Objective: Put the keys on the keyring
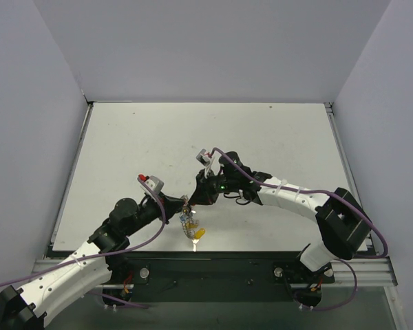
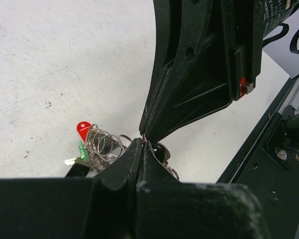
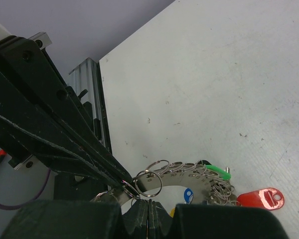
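I have the left gripper (image 1: pixel 184 205) and right gripper (image 1: pixel 193 200) both clenched on the keyring (image 1: pixel 187 221), tips meeting above the tabletop (image 1: pixel 275 137) near the middle of its near edge. The silvery hoop, rimmed with small loops, hangs with its long axis towards that edge, carrying a red key (image 3: pixel 259 198), a green key (image 3: pixel 217 172) and a yellow key (image 1: pixel 199 234).

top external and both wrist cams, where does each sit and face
Top external: above and behind, looking down at the table; left arm cut off and right arm whole.
Left wrist: on the left arm, looking along the left gripper at the keyring.
Right wrist: on the right arm, looking along the right gripper at the keyring.
Both wrist views share the keyring, a red key and the opposite gripper.
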Controlling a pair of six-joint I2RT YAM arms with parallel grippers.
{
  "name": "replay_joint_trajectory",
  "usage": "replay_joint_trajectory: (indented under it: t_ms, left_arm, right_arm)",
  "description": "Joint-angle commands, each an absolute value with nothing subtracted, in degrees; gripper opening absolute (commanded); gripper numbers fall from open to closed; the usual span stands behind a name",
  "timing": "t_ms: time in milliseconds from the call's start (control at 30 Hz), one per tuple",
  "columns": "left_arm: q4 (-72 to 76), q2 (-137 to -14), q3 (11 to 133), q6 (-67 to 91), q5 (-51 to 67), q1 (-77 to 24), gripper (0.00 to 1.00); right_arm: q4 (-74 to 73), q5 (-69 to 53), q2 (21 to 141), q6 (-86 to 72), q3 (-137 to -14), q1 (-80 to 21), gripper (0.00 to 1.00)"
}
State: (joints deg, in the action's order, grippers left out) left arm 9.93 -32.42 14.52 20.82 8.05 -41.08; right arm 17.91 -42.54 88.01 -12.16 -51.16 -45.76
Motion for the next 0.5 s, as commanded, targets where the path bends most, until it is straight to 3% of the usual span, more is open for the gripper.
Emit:
replay_joint_trajectory:
  t_ms: [0,467]
  left_arm:
    - [17.3,-31.5,15.0,21.5,8.2,-41.4,0.0]
    - [17.6,-31.2,14.8,21.7,8.2,-41.4,0.0]
  right_arm:
    - [13.5,-42.3,90.3,-11.8,-48.3,-45.4,0.0]
    - [17.7,-48.2,90.8,-16.2,-46.4,-44.0,0.0]
